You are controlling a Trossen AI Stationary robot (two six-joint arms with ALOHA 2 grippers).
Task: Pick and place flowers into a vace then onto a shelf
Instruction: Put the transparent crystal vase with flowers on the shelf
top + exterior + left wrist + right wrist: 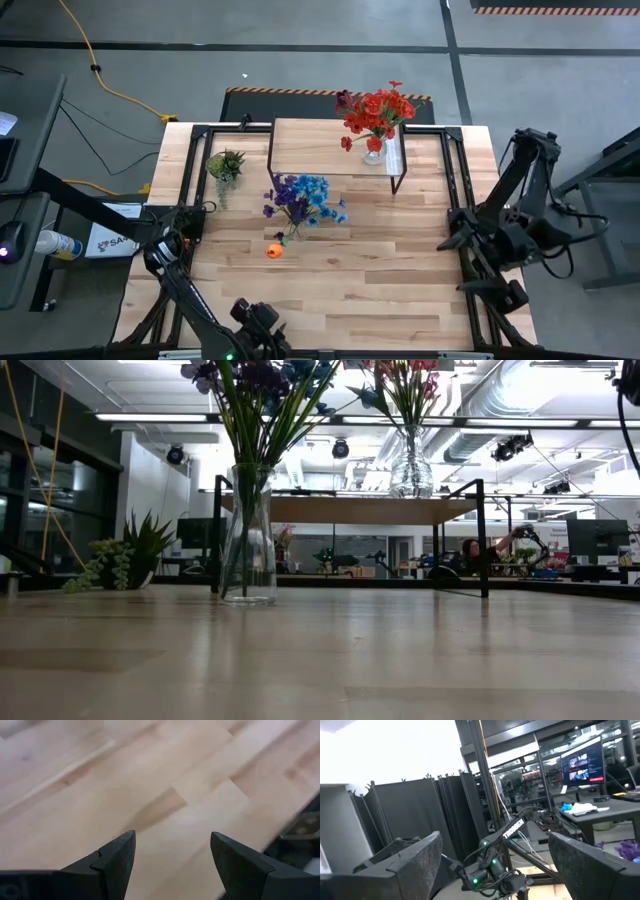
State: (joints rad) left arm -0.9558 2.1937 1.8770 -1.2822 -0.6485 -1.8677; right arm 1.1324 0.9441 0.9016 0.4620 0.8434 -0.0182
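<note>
A vase of red flowers (378, 112) is being displayed on the shelf (310, 145), which is standing at the twelve o'clock edge of the table (330, 290) as seen from above; the red bunch is placed toward the shelf's three o'clock end, inside a clear glass vase (410, 465). A second clear vase (247, 540), filled with blue and purple flowers (303, 198), is being kept upright on the tabletop just off the shelf's six o'clock side. A small orange bloom (274, 251) is lying loose on the wood close by, at about seven o'clock from the blue bunch. A small green leafy plant (225, 165) is set at nine o'clock from the shelf, apart from it.

The left gripper (172, 857) is being held low over bare tabletop near the table's seven o'clock corner, its two fingers spread with nothing between them. The right gripper (495, 865) is being held off the table's three o'clock edge, fingers spread wide and empty, and is turned toward the room, where the left arm (515, 832) is seen across the table. In the level view, what appears to be a person (470, 552) is seated far behind the table, too small to be made out clearly.
</note>
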